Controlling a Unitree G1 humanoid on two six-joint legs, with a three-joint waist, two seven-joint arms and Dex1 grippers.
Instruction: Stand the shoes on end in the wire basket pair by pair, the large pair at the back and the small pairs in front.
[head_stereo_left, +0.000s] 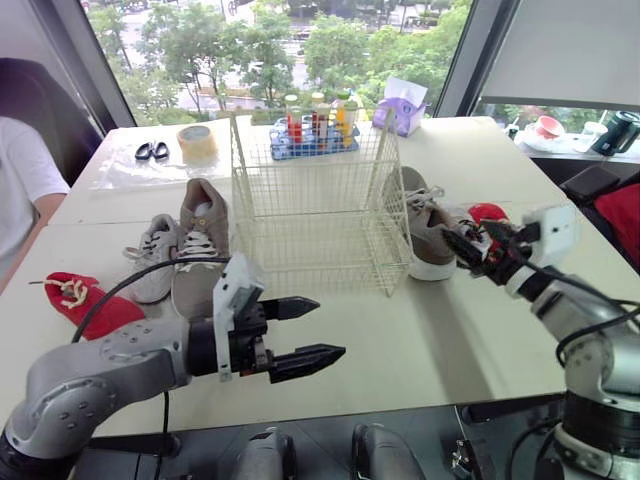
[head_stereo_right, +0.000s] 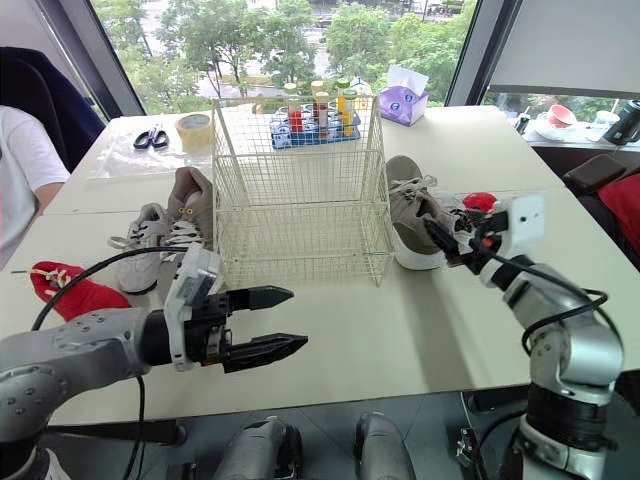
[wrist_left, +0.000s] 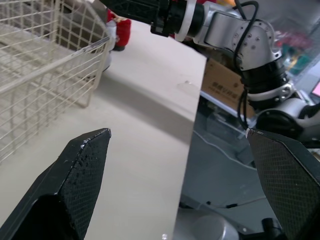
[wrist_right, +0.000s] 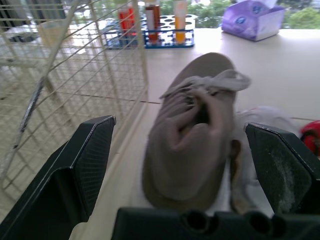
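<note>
Setting: office or lab room. Evidence: pale desk (head_stereo_left: 420, 340), large window (head_stereo_left: 330, 50) over treetops, tape roll (head_stereo_left: 196, 141), scissors (head_stereo_left: 151, 151), tissue box (head_stereo_left: 400, 105), rack of coloured vials (head_stereo_left: 315, 125), seated person (head_stereo_left: 20, 180).

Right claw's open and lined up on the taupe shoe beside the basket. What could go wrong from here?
1. The taupe shoe lies close beside the wire basket wall, so one finger of the open right claw might catch the wire or shove the basket.
2. A white shoe crowds its other side and may get pinched too.
3. Loose laces could snag.
</note>
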